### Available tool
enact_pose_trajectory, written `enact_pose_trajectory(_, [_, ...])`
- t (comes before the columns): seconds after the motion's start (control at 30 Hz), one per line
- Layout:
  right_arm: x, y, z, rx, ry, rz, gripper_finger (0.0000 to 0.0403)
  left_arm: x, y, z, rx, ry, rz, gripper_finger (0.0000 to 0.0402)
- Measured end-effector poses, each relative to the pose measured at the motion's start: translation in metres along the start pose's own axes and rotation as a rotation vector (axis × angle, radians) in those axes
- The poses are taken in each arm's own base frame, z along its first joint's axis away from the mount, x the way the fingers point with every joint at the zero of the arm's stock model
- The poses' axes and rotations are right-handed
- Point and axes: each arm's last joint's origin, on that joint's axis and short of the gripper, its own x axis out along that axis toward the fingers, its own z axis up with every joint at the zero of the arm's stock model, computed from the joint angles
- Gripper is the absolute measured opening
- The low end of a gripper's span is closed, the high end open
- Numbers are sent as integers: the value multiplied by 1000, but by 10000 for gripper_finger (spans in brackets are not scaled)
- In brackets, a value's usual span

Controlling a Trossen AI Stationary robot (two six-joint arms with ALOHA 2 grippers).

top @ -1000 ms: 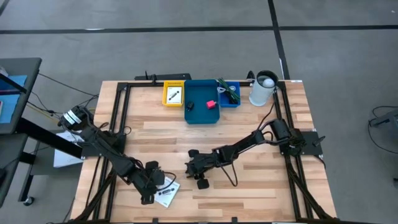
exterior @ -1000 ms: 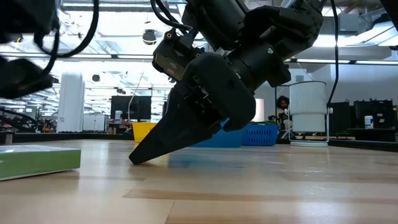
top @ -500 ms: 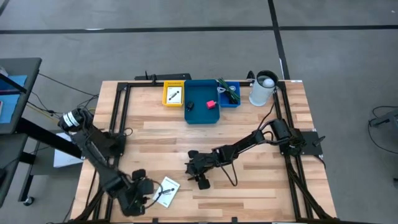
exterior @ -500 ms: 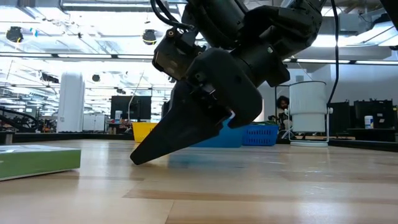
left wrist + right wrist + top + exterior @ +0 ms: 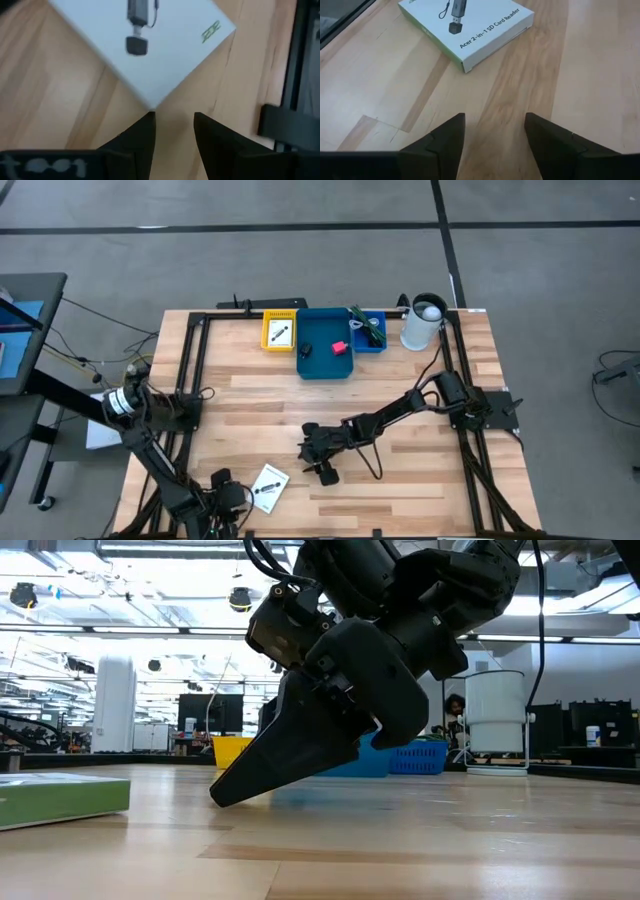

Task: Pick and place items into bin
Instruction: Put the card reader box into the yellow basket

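The left gripper has retreated off the white box.

White box, green edge

Table: pale wooden slatted table beneath me.
Cylinder: white upright cylinder at my far right corner.

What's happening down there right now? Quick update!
Left gripper open, just short of white box. Right gripper open, empty, low mid-table. Blue bin far side; nothing between.
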Motion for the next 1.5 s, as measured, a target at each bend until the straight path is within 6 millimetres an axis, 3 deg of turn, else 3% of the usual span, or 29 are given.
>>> enact_pose_trajectory(0.4, [0, -3, 4, -58, -14, -26, 203, -1, 1, -11, -67, -79, 19, 130])
enact_pose_trajectory(1.5, [1, -2, 10, -65, -27, -30, 199, -5, 7, -22, -72, -24, 67, 130])
